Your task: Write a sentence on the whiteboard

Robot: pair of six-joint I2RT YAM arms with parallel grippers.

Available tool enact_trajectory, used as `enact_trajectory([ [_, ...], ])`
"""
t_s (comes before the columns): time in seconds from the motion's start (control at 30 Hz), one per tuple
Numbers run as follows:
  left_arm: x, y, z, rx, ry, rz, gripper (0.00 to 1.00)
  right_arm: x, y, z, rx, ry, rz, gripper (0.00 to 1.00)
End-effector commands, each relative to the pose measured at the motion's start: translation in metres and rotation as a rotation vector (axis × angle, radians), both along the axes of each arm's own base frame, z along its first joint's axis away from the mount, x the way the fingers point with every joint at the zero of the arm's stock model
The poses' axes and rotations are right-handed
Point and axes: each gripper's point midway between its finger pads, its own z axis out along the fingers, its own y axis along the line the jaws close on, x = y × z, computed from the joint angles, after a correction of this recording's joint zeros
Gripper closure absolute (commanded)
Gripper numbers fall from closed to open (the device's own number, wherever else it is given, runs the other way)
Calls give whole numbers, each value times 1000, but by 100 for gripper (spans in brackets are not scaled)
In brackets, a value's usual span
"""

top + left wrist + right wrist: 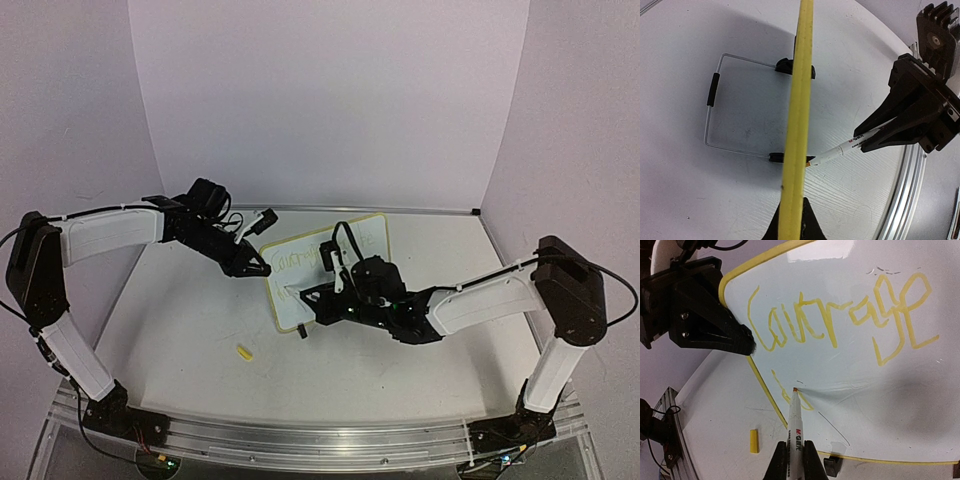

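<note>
The whiteboard [352, 248] stands tilted at the table's middle, its pale yellow frame seen edge-on in the left wrist view [800, 100]. My left gripper [262, 270] [790, 215] is shut on the board's left edge. The sentence [840, 315] is yellow handwriting: a large first word on the top line and a few strokes of a second line [787, 395]. My right gripper [795, 444] [312, 296] is shut on a white marker [794, 420] [840, 149]. The marker's orange tip touches the whiteboard face [865, 380] at the second line, near the lower left.
A small yellow marker cap [243, 351] [754, 441] lies on the table in front of the board. A wire stand [712, 90] with black clip feet [832, 465] props the board from behind. An aluminium rail [320, 440] runs along the near edge.
</note>
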Motion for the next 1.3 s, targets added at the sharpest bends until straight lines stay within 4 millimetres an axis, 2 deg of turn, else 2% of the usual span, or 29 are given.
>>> enact_trajectory([
  [0.0,8,16,-21,131,-41,29,100,-1,-7,34,67,-54,0,100],
  [0.23,8,16,-20,130,-43,29,100,7,-16,35,59,-70,-59,100],
  [0.63,8,15,-21,130,-42,29,100,16,-4,35,51,-86,-66,100],
  [1.0,8,15,-21,130,-40,27,100,21,-7,18,1,-62,-94,100],
  [1.27,8,15,-20,129,-42,28,100,14,-14,-2,-22,-10,-95,100],
])
